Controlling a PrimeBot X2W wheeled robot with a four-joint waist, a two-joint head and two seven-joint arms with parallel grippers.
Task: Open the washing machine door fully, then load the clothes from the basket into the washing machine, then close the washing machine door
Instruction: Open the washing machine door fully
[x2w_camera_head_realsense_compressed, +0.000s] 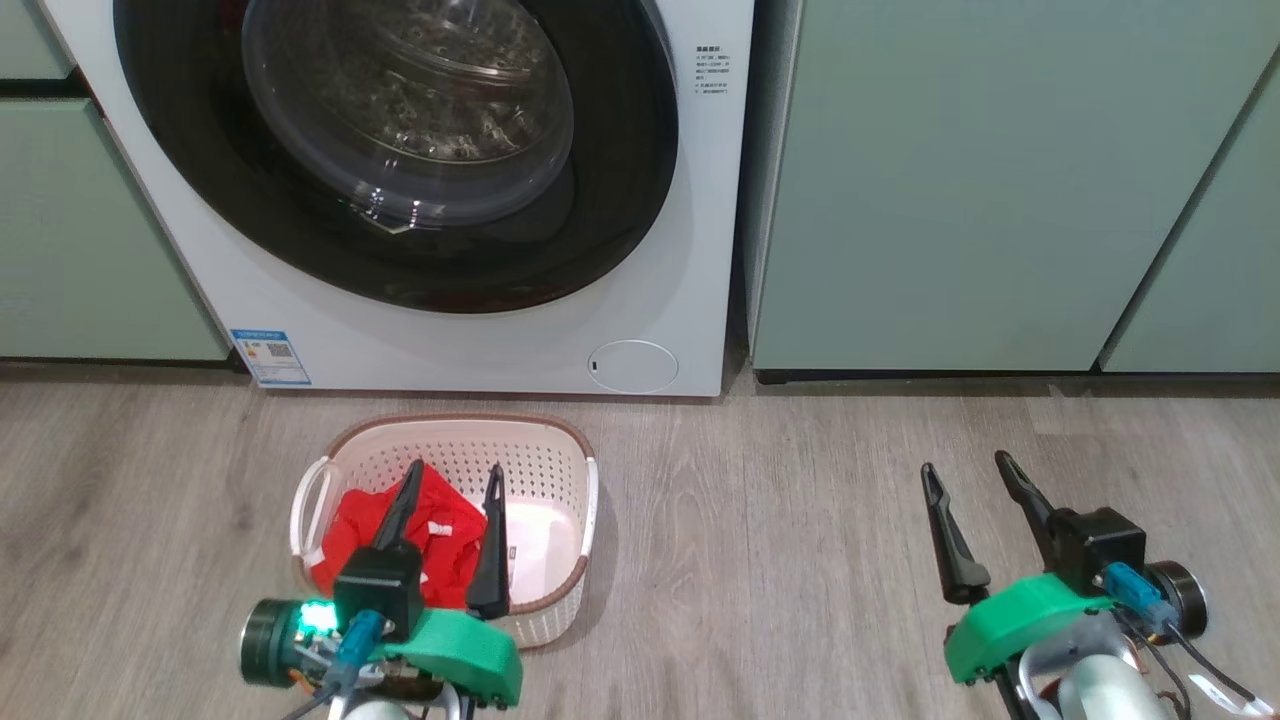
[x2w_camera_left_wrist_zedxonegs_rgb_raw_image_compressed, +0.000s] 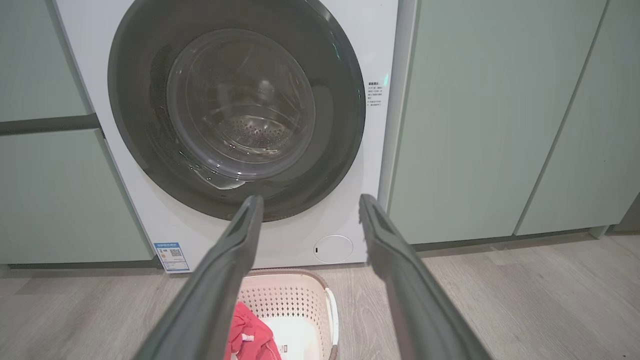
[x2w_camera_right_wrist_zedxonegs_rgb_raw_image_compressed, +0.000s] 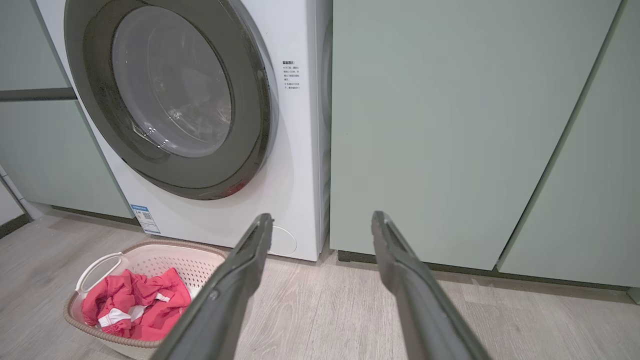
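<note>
Head view: the washing machine door (x2w_camera_head_realsense_compressed: 400, 140) sits closed against the front of the washing machine (x2w_camera_head_realsense_compressed: 690, 280), its black rim unbroken around the domed glass. So the first step, opening the door, is not yet done. The basket (x2w_camera_head_realsense_compressed: 460, 421) stands on the floor (x2w_camera_head_realsense_compressed: 780, 560) just in front of the machine, below the door, and the clothes (x2w_camera_head_realsense_compressed: 445, 535) lie heaped in its left half.

The left tool (x2w_camera_head_realsense_compressed: 455, 466) hangs over the basket with its two fingers spread wide. The red fabric shows between them, but nothing is pinched, and contact with the cloth cannot be told from this angle. The right tool (x2w_camera_head_realsense_compressed: 965, 462) is equally spread and empty. It is well apart from the basket, over bare floor in front of the pale green cabinet (x2w_camera_head_realsense_compressed: 980, 200).

Left wrist view: the left tool (x2w_camera_left_wrist_zedxonegs_rgb_raw_image_compressed: 310, 198) points up at the lower right part of the door rim, so the door lies ahead of and above it. Right wrist view: the right tool (x2w_camera_right_wrist_zedxonegs_rgb_raw_image_compressed: 321, 216) aims at the seam between machine and cabinet, and the door lies up and to its left.

By this layout the left arm is nearer the door's centre and the right arm nearer its right edge. The side on which the door unlatches cannot be made out.
</note>
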